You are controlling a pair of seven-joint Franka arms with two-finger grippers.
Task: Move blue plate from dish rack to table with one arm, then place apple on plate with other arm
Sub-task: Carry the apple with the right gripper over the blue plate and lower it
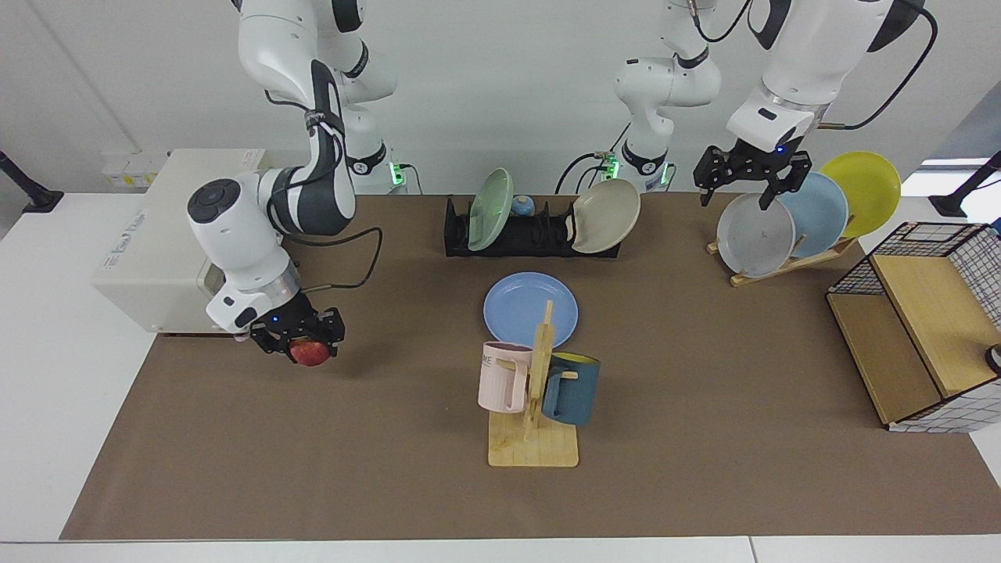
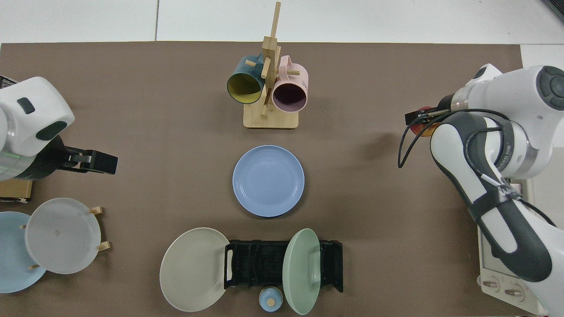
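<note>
The right end effector (image 1: 301,342) grips the apple (image 1: 310,353) between its fingers, holding it just above the table (image 1: 704,438) near the white box-shaped appliance (image 1: 156,234), whose side label is too small to read. In the top view the apple (image 2: 424,127) shows as a red sliver under the wrist of the right end effector (image 2: 418,119). The blue plate (image 1: 530,308) lies flat on the brown mat at mid-table, empty, between the dish rack (image 1: 532,234) and the wooden mug tree (image 1: 536,407). The rack holds a green plate (image 1: 489,209) and a beige plate (image 1: 605,216) (both leaning). The pink mug (image 1: 503,375) carries dark lettering, only partly visible, ending in "ME". The left end effector (image 1: 751,178) hangs with fingers spread wide and nothing between them, above the grey plate (image 1: 755,236) on the slanted wooden stand.
</note>
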